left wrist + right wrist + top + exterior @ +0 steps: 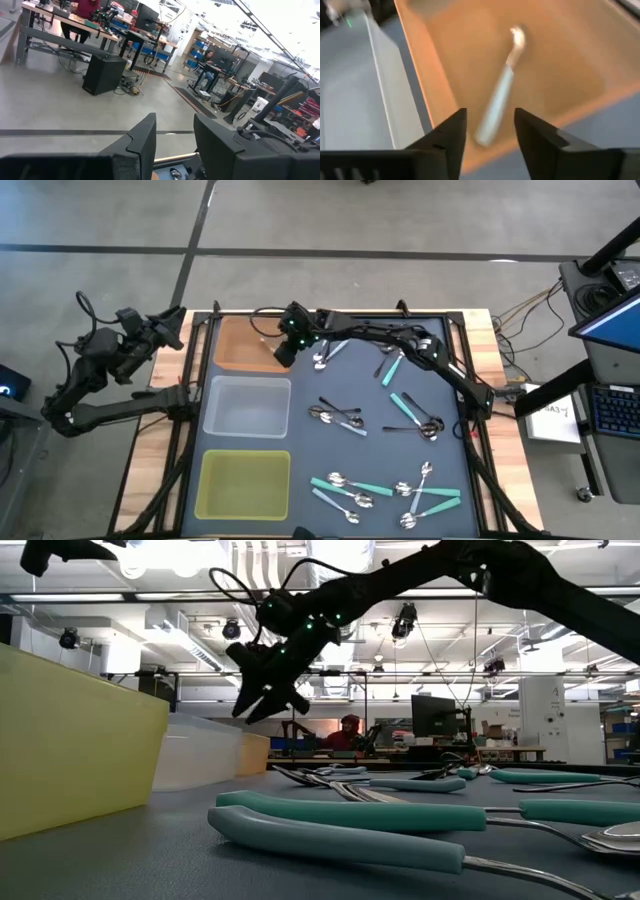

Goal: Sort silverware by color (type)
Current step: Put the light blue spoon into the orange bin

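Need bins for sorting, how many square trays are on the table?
3, in a column down the table's left side: orange tray farthest, clear tray in the middle, yellow-green tray nearest.

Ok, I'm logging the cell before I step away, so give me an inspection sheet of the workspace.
Surface: dark mat on a wooden table.
Job's things: spoon blurred over the orange tray, free of the fingers; other spoons scattered on the mat.
Clutter: clear tray and yellow-green tray look empty.
Grippers: right gripper open at the orange tray's edge; left gripper off the table's left side, holding nothing.
Cables: wires beyond the table's right edge.
Surroundings: workshop benches; seated person far behind.
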Controlling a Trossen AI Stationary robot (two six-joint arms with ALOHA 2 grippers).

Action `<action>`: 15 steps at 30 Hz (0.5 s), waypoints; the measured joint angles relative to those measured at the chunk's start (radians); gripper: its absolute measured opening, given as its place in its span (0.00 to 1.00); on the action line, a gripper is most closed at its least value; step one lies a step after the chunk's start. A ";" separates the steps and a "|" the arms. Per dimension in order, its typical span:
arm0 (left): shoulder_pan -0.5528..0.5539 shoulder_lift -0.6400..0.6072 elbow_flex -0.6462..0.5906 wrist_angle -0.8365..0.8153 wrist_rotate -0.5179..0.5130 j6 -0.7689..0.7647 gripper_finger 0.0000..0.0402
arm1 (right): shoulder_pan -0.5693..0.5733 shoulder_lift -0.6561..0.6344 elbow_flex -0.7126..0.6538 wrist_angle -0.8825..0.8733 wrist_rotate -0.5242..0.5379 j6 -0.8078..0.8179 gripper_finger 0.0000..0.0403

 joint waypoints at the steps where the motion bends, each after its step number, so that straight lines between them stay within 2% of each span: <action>1: 0.000 0.000 0.000 0.000 0.000 0.000 0.29 | -0.001 -0.003 0.015 -0.062 0.000 -0.014 0.42; 6: 0.000 0.000 0.000 -0.001 0.000 0.000 0.29 | -0.009 -0.024 0.073 -0.400 0.017 -0.184 0.43; 9: 0.000 0.000 0.000 -0.001 0.000 0.000 0.29 | -0.009 -0.026 0.075 -0.558 0.083 -0.305 0.40; 12: 0.000 0.000 0.000 -0.004 0.017 0.000 0.29 | -0.013 -0.022 0.053 -0.623 0.151 -0.426 0.37; 15: 0.000 0.000 0.000 -0.006 0.028 -0.003 0.29 | -0.029 -0.021 0.013 -0.595 0.177 -0.501 0.37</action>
